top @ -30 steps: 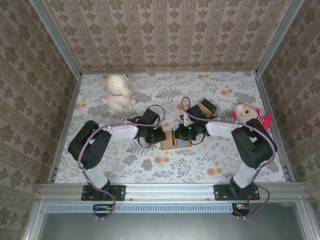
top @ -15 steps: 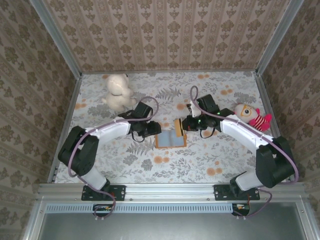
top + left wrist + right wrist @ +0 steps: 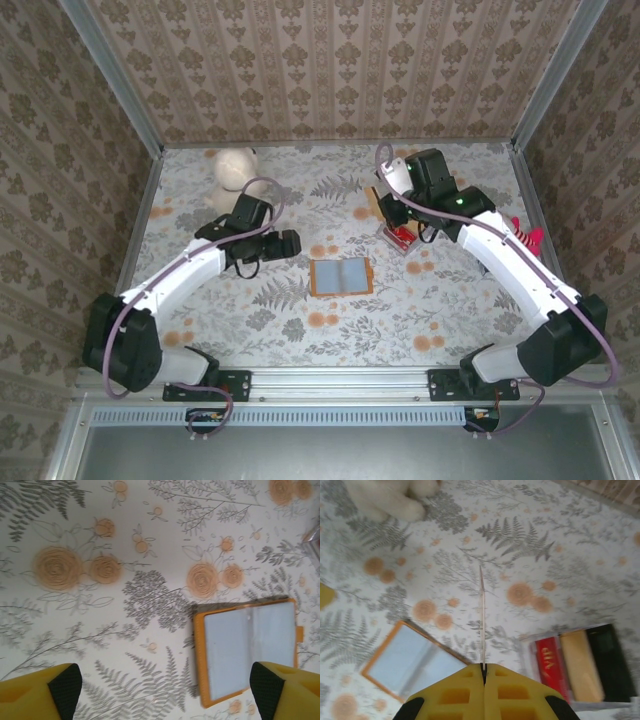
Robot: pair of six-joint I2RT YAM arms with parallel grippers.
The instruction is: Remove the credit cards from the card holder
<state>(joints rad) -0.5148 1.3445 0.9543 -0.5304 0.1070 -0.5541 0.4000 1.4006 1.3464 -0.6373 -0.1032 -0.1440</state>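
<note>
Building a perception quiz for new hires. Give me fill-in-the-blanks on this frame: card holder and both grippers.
1. The card holder lies ___ on the table.
2. The right gripper is ___ on a credit card seen edge-on.
3. The left gripper, jaws apart, holds ___.
Missing words: open; shut; nothing.

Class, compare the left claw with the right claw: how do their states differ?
The left claw stands wide open; the right claw is shut. The left claw holds nothing; the right claw pinches a thin card, seen edge-on. Both have yellow fingers.
</note>
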